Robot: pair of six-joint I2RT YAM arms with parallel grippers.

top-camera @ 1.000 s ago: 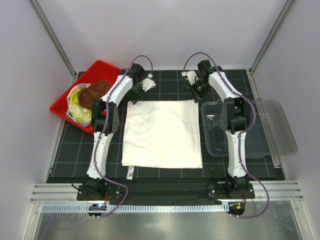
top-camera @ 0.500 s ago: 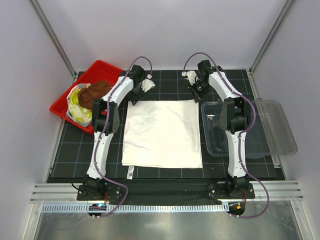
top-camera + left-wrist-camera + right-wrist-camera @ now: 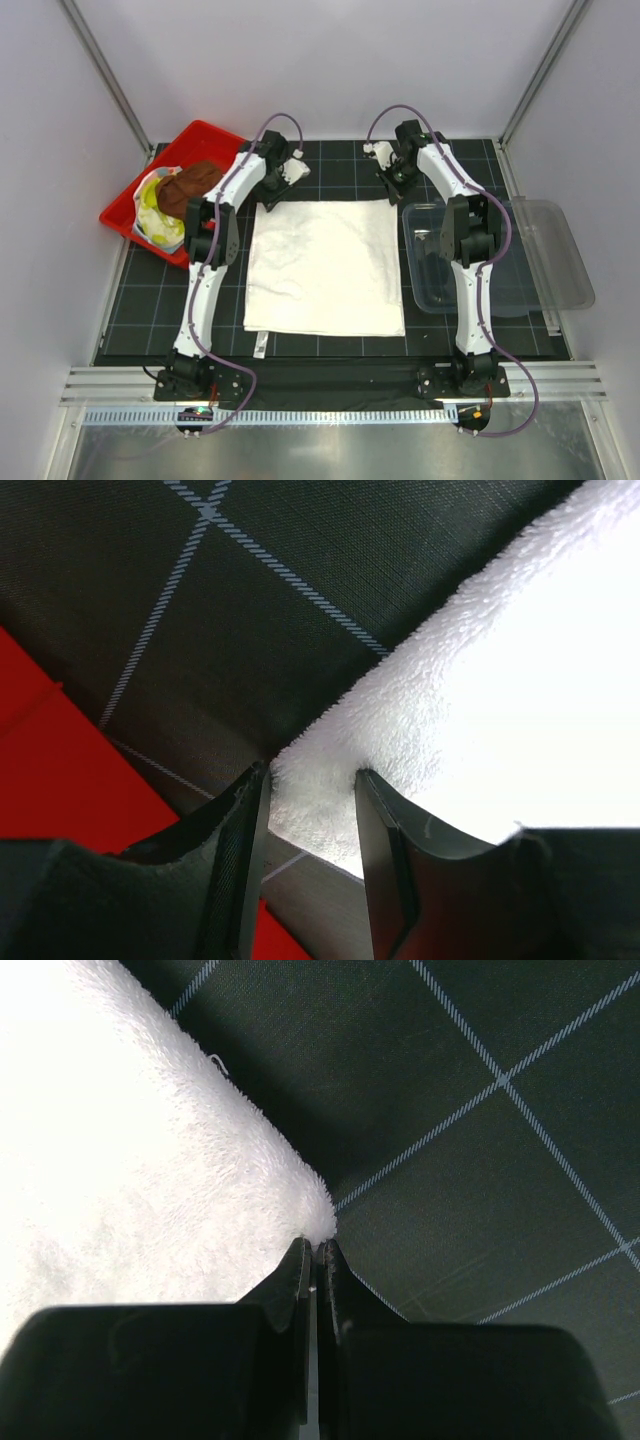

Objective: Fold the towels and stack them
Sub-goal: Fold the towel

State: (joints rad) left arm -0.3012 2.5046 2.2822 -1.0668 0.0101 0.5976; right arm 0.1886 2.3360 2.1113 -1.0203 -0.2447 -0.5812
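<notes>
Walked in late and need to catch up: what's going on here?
Two robot arms are working on the large white towel, spread flat on the gridded mat. The right end effector is shut on its far right corner. The left end effector stands open astride the far left corner, not yet closed. A brown towel and a yellow-green towel lie heaped in the red tray.

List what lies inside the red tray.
In the red tray: a brown towel heaped on a yellow-green towel, with a pale towel edging out beneath. Anything under that pile is covered.
</notes>
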